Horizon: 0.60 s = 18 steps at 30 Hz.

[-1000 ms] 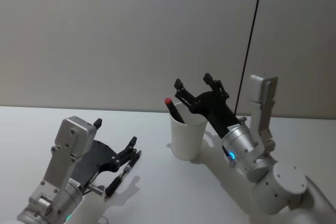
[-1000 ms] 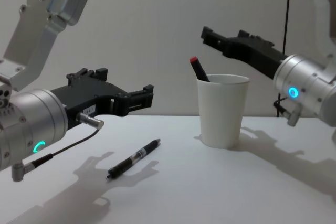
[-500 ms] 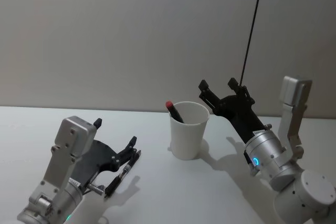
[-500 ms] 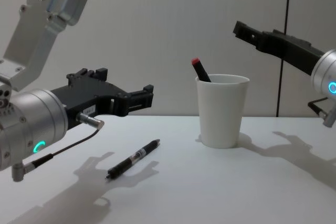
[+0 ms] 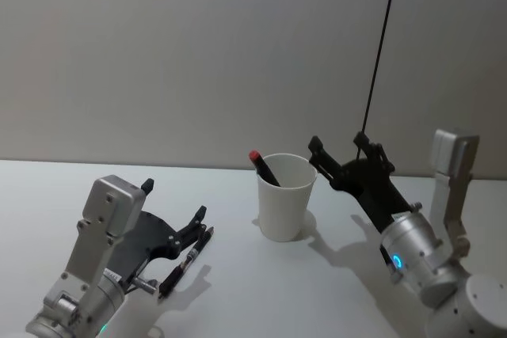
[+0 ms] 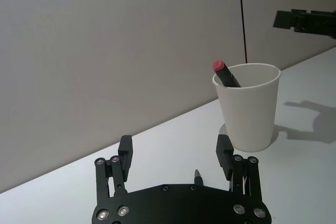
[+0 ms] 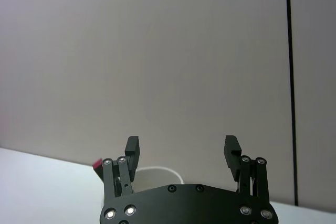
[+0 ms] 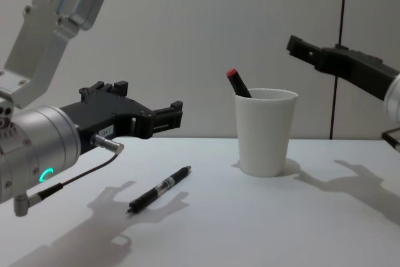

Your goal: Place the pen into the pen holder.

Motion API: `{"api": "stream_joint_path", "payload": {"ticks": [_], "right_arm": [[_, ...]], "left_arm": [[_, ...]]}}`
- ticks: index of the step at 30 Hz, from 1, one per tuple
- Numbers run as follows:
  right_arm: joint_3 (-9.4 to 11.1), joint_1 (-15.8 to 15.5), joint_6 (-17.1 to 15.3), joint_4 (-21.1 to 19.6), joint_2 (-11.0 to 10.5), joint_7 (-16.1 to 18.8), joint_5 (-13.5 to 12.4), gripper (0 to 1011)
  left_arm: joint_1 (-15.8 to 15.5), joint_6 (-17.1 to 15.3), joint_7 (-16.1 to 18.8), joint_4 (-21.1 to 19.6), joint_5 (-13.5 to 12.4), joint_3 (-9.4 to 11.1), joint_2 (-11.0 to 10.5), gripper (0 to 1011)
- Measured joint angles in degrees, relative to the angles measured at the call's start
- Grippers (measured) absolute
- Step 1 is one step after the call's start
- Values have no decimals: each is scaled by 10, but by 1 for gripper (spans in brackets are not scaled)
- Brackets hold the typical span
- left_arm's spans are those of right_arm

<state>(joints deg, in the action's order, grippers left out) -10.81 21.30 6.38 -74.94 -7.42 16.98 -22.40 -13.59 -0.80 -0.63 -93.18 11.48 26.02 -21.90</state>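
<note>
A white paper cup, the pen holder (image 5: 283, 200) (image 8: 265, 134) (image 6: 249, 109), stands upright at the table's middle. A dark pen with a red cap (image 5: 261, 165) (image 8: 237, 84) (image 6: 225, 73) leans inside it, cap up above the rim. A second, black pen (image 5: 185, 260) (image 8: 160, 189) lies flat on the table left of the cup. My left gripper (image 5: 176, 202) (image 8: 152, 103) (image 6: 174, 148) hovers open just above that black pen, holding nothing. My right gripper (image 5: 339, 149) (image 8: 301, 49) (image 7: 182, 148) is open and empty in the air right of the cup, above rim height.
The white table (image 8: 262, 229) runs up to a plain grey wall. A thin black vertical line (image 5: 380, 45) runs down the wall behind the cup. Open table lies in front of and to the right of the cup.
My right gripper has pulled away from above the cup, moving right and toward me, still open. The red-capped pen stays in the cup. The left arm and black pen have not moved.
</note>
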Motion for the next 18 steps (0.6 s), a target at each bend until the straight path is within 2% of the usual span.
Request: {"api": "stream_joint_path", "payload": {"ticks": [18], "right_arm": [[-9,-98,-37,-117,-53,-58,27,1001]], "left_arm": [[0,0,0,0,0,0,0,1000]]}}
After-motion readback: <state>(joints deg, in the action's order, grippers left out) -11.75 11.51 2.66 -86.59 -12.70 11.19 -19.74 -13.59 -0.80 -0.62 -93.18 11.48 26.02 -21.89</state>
